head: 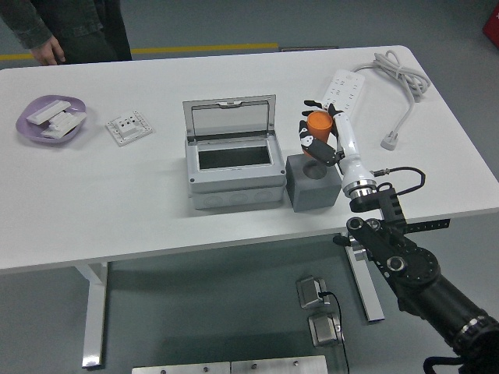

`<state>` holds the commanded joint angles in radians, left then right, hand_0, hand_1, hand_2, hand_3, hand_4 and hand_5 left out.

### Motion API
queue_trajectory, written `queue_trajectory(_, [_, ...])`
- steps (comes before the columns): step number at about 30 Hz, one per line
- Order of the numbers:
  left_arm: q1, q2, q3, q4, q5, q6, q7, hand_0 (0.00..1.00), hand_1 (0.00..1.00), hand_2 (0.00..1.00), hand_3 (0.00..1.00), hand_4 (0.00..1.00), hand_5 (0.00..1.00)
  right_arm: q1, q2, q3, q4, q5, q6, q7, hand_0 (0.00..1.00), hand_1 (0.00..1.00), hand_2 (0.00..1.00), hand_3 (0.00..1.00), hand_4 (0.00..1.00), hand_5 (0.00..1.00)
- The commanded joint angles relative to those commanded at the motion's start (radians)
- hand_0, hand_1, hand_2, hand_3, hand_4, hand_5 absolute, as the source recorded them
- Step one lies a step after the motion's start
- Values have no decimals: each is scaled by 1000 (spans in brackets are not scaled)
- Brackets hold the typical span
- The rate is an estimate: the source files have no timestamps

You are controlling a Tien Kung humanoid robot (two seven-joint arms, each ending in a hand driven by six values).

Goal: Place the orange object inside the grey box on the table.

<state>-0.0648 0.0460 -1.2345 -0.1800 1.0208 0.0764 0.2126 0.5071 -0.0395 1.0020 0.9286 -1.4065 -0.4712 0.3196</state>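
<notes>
Fingers of the right hand (318,131) curl around the orange object (319,123), a small cup-like piece held clear of everything below it. It hangs above the far edge of a dark grey block (313,181) that sits on the white worktop (140,202), touching or just beside the right wall of the grey box (234,167). The hand wraps the object from its right and near sides, so the orange top shows between the dark fingertips; the white forearm runs back toward the near right, where the black arm leaves the picture.

Being lifted off the block seems to serve clearance: the box stands to the left, its hinged clear lid (230,117) propped upright at the far side and the dark rectangular opening facing up. That leaves the way in from above free, so the next move probably calls for carrying the object left, over the box's right rim, then lowering it.

Farther off lie a white power strip (343,96) with its cable at the far right, a small white socket plate (128,127) and a purple dish (51,118) of white parts at the far left. A person (66,29) stands beyond the far left corner, hands away from the worktop. No left arm appears.
</notes>
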Motion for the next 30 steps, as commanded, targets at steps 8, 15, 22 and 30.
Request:
queue_trajectory(8, [-1, 6, -13, 0, 6, 2, -2, 628, 562, 531, 595, 456, 155, 96, 15, -112, 84, -273, -1, -181, 273, 388, 580, 576, 2, 2])
queue_trajectory(15, [-6, 12, -22, 0, 13, 4, -3, 628, 563, 533, 596, 457, 159, 169, 39, -240, 56, -491, 62, -323, 31, 212, 579, 556, 2, 2])
queue_trajectory(22, [-11, 12, -24, 0, 19, 5, 0, 628, 564, 533, 596, 462, 164, 215, 39, -313, -43, -549, 70, -328, 2, 189, 581, 548, 2, 2])
queue_trajectory(30, [-19, 18, -25, 0, 29, 5, 5, 628, 567, 536, 597, 464, 181, 259, 39, -366, -122, -517, 55, -297, 8, 190, 585, 556, 2, 2])
